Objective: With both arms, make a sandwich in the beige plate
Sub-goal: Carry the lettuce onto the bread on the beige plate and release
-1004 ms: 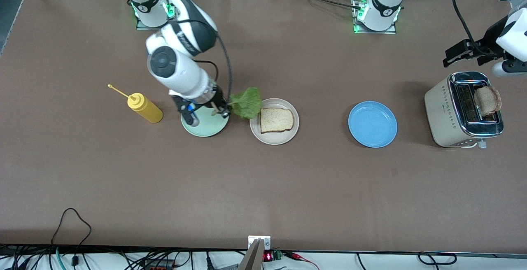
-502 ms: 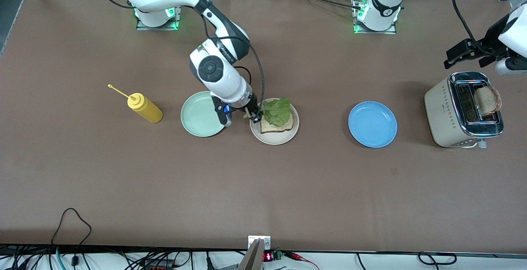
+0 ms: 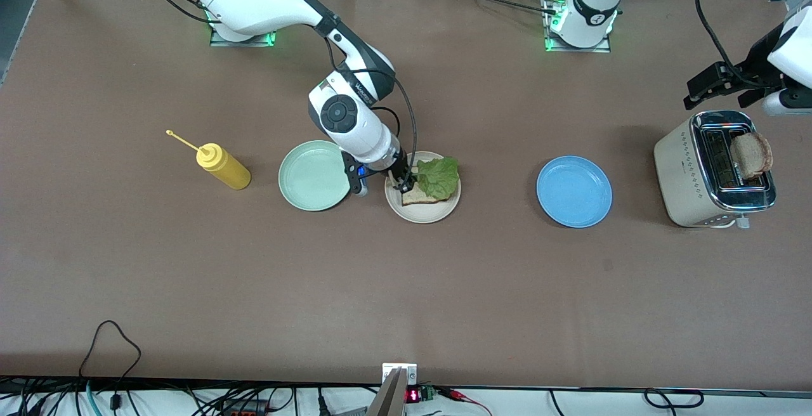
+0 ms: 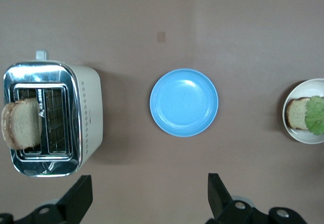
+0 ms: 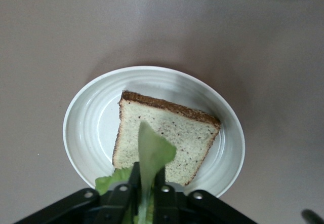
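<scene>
I have the right gripper (image 3: 406, 182) over the beige plate (image 3: 424, 214), jaws clenched on the lettuce leaf (image 3: 438, 177), which hangs above the bread slice (image 5: 167, 140) lying on that plate. My left gripper (image 4: 147, 196) waits over the table beside the toaster (image 3: 710, 172), jaws spread wide, holding nothing.

My surface (image 3: 406, 289) is a wide brown tabletop, and 5 things lie directly on it in a loose row. Toward my right arm's end is a yellow squeeze bottle (image 3: 222, 167) lying on its side, then a mint green plate (image 3: 304, 178), then, just beside it, the beige plate (image 3: 424, 213). A blue plate (image 3: 574, 191) sits well apart from that one, and a cream toaster (image 3: 688, 178) stands toward my left arm's end.
</scene>
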Controlling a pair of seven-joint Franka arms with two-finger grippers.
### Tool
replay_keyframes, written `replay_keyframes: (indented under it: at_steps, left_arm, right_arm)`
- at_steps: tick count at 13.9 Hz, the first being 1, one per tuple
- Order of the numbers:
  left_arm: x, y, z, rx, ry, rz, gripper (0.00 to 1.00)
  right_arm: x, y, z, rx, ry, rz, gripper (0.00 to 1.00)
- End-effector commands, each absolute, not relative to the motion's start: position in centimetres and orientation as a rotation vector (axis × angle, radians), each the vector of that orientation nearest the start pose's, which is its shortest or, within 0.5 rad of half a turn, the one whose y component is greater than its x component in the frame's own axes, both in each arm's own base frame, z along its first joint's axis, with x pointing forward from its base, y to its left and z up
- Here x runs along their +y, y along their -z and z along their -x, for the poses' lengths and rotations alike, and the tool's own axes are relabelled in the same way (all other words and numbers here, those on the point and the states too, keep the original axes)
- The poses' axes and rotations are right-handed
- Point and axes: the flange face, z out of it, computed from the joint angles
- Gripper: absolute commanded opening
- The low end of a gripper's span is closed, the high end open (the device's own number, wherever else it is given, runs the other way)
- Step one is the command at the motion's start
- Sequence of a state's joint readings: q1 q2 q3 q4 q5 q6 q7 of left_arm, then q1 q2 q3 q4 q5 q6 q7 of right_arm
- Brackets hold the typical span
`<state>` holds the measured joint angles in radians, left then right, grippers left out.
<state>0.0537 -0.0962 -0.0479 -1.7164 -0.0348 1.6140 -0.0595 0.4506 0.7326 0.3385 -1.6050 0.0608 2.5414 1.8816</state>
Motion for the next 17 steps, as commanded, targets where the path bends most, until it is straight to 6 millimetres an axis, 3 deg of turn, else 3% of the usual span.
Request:
replay_keyframes:
  at_steps: [1, 3, 6, 9, 11, 14, 17]
  left_arm:
    - [-0.1, -61.6, -52.9, -0.086, 0.019, 3.150, 1.00]
    - [-0.1, -61.6, -52.8, -0.083, 0.016, 3.150, 1.00]
    - [0.3, -61.4, -52.8, -0.096, 0.004, 3.151, 1.00]
    - [0.5, -61.2, -52.6, -0.105, -0.025, 3.150, 1.00]
    - [0.3, -61.2, -52.7, -0.100, -0.015, 3.151, 1.00]
    - [-0.5, -61.2, -53.3, -0.095, 0.004, 3.165, 1.00]
    - [1.0, -60.2, -55.4, -0.124, -0.022, 3.169, 1.00]
  right_arm:
    - [48.7, -25.0, -53.6, 1.663, -0.252, 2.287, 1.00]
    - [48.2, -26.6, -54.1, 1.657, -0.238, 2.281, 1.00]
    - [45.4, -31.9, -55.2, 1.673, -0.206, 2.315, 1.00]
    - [39.4, -39.4, -56.5, 1.561, -0.169, 2.482, 1.00]
    - [35.3, -43.1, -56.6, 1.437, -0.150, 2.604, 1.00]
    - [29.3, -47.8, -56.1, 1.223, -0.114, 2.765, 1.00]
    - [21.4, -51.5, -56.3, 0.885, -0.141, 2.944, 1.00]
